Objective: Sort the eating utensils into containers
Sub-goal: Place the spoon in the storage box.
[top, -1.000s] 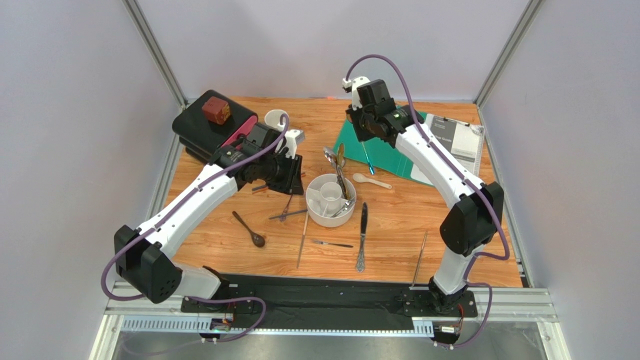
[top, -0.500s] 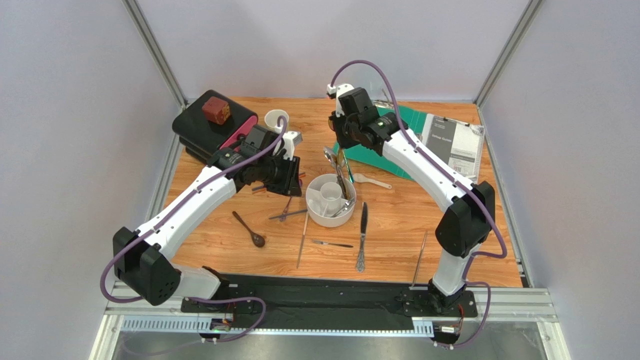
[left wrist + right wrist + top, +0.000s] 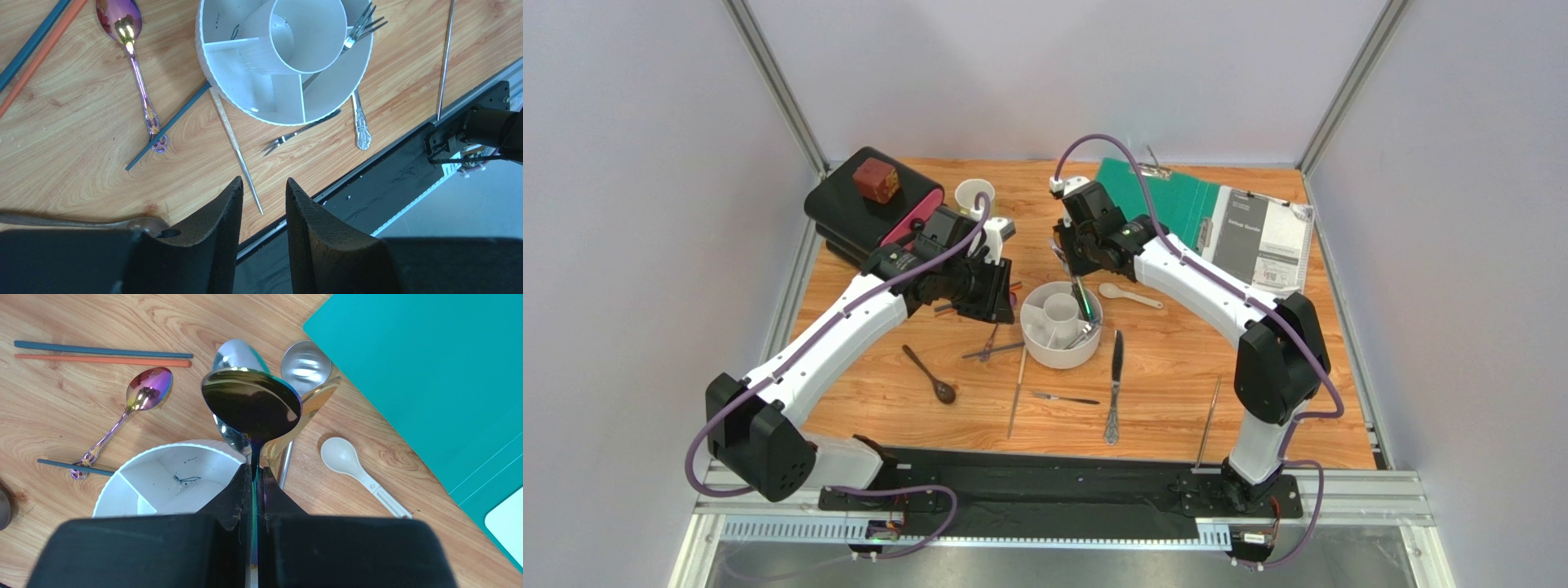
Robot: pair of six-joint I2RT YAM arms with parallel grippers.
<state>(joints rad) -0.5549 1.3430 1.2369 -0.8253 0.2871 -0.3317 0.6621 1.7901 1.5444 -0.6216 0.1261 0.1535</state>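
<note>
Clamped in right gripper (image 3: 255,478): handle of dark iridescent spoon (image 3: 251,404), bowl up, over holder's (image 3: 1032,337) far rim. Left gripper (image 3: 261,190) parted, empty, just left of holder. Near holder on table (image 3: 1173,355): knife (image 3: 1116,380), fork (image 3: 1066,398), chopsticks (image 3: 101,353).

Bright, even light fr. above; soft shadows; glare spot on purple spoon (image 3: 138,79); pics sharp.
</note>
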